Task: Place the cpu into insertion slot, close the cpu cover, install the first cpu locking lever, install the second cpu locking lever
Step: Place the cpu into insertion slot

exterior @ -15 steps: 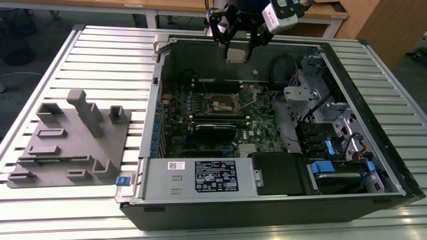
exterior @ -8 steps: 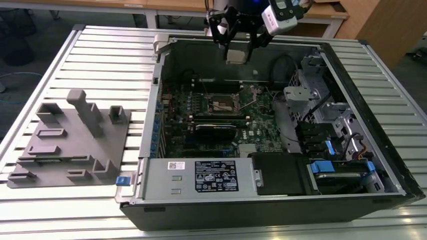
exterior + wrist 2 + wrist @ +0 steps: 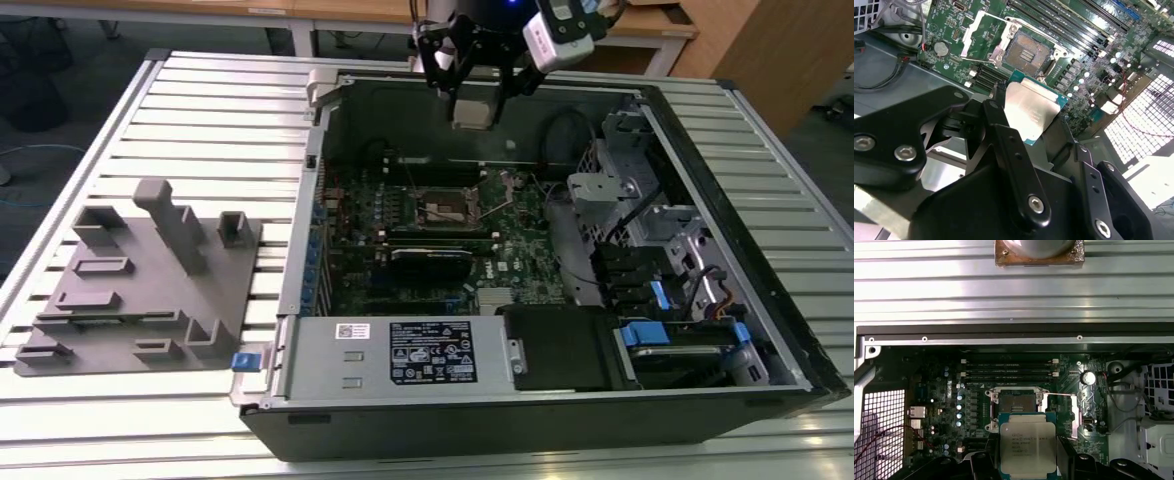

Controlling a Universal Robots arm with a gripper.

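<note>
**CPU HELD OVER OPEN CASE**

The fingers are clamped on opposite edges of the cpu. The chip is carried flat, with its metal top facing the cameras in both wrist views, and it is clear of the board.

In the exterior view, the fingers hang above the far wall of the computer case. The case lies open on its side on the ribbed metal bench.

The insertion slot sits near the middle of the green motherboard, below the held chip and apart from it. The slot is bare, and its contact field is exposed in the second wrist view. In that view, the cpu cover is swung up off the slot and stands beside it.

A grey fixture block rests on the bench at the exterior view's left, close beside the case.
</note>
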